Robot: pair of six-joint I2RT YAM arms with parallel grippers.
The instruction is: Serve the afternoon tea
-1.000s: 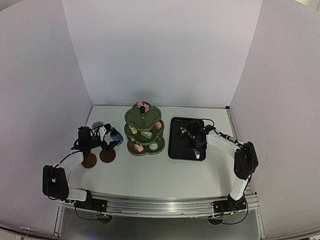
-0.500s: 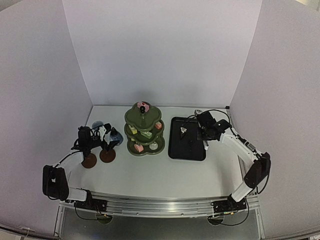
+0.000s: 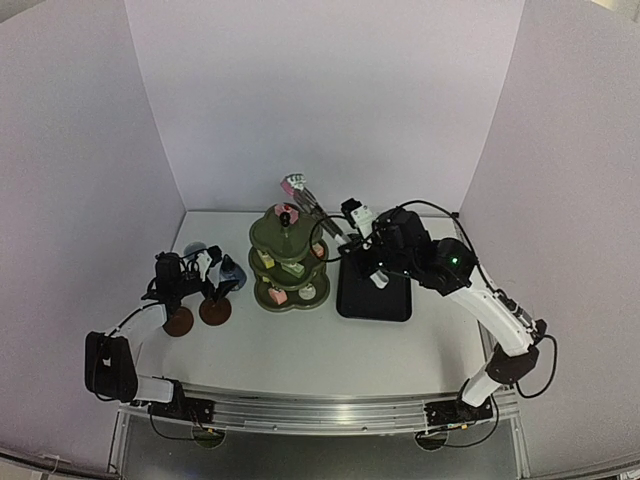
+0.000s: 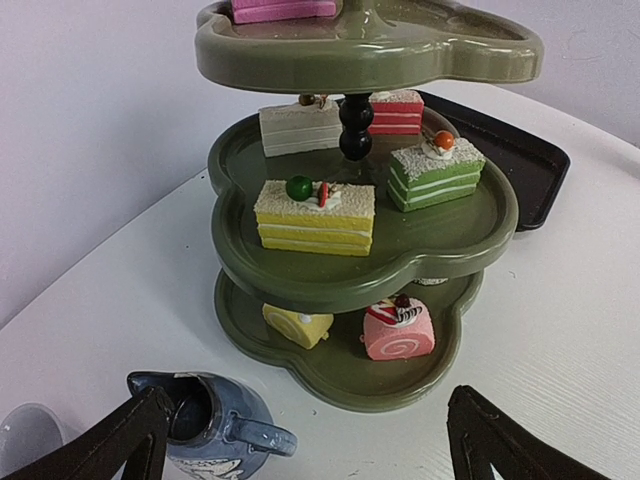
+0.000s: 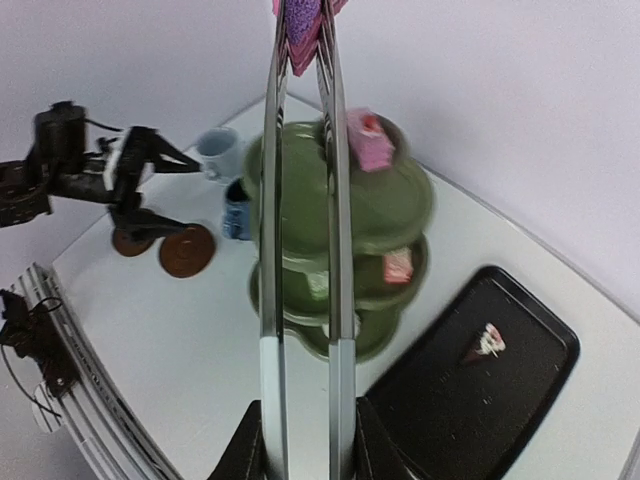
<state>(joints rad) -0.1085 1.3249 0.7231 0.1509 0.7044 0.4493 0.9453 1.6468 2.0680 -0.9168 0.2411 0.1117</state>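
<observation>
Top external: pink cake [image 3: 293, 184] is up off the tray [image 3: 375, 300], now hanging over the stand [image 3: 262, 232]
Right gripper [image 5: 305, 442] clamped on tongs [image 5: 272, 250], tongs pinching the cake above the top tier; a second ago it was low at the tray. One slice [image 5: 487, 342] left there. Left gripper [image 4: 310, 425] wide, empty, by jug [image 4: 215, 430]. Likely next: lower, release

Left jaws spread wide, right jaws pinched
</observation>
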